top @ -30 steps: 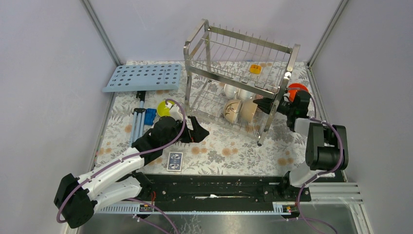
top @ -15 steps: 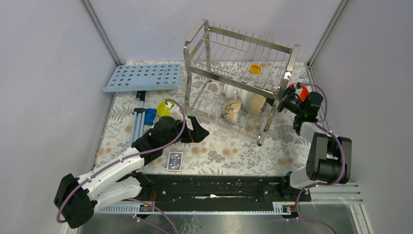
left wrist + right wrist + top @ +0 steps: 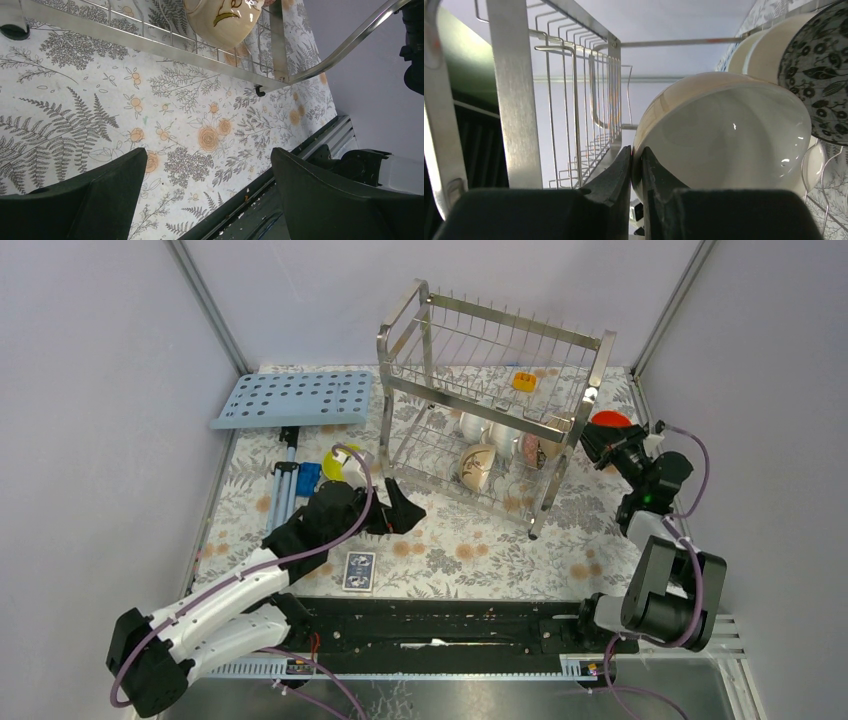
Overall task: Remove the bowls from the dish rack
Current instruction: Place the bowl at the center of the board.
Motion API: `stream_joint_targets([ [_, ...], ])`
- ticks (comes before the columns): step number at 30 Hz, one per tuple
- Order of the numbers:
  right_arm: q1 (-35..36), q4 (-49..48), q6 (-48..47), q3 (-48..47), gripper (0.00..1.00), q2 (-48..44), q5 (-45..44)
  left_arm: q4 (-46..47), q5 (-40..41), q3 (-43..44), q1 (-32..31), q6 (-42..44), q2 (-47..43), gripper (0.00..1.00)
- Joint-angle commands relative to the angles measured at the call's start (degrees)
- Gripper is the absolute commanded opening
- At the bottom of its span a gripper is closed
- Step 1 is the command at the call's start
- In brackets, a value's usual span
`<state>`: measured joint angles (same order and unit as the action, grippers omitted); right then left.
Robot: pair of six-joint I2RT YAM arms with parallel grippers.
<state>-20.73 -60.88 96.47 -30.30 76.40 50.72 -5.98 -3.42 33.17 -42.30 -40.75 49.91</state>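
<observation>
As the dish rack's (image 3: 480,407) post crowds it, my right tool (image 3: 636,152) pinches a beige bowl's (image 3: 724,135) rim; my left tool (image 3: 208,152) hovers wide open.

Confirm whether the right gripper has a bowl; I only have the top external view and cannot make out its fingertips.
Observer: Its wrist camera shows the right gripper pinching the rim of a beige bowl with a white inside.
Operator: Give me what sits next to that bowl.
Observer: A dark patterned bowl stands just past it, overlapping its edge in that view.
Operator: Now report the left gripper.
Observer: The left gripper is wide open with nothing between its jaws, over the floral cloth, short of the lower rail of the dish rack.
</observation>
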Motion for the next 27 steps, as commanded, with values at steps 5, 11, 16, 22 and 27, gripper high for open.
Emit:
stream_joint_targets([
  [5, -1.9, 3.4, -2.7, 1.5, 0.00, -10.0, -7.0, -1.7, 1.7, 1.0, -0.2, 0.8, -3.9, 0.99],
  [11, -1.8, 21.7, -12.0, -1.5, 0.00, -17.6, -12.6, -3.2, 1.7, 1.1, -0.2, 0.8, -5.3, 0.99],
  [16, -1.8, 42.4, -22.8, -9.2, 0.00, -22.0, -20.5, -5.6, 2.3, 2.3, -0.2, 1.6, -6.3, 0.99],
  [22, -1.6, 64.2, -33.0, -25.9, 0.00, -27.1, -37.5, -7.6, 3.2, 3.8, -0.2, 2.9, -7.0, 0.99],
  [27, 2.0, 72.9, -42.5, -41.8, 0.00, -25.6, -42.1, -8.5, 3.2, 4.6, -0.2, 3.1, -7.6, 0.99],
])
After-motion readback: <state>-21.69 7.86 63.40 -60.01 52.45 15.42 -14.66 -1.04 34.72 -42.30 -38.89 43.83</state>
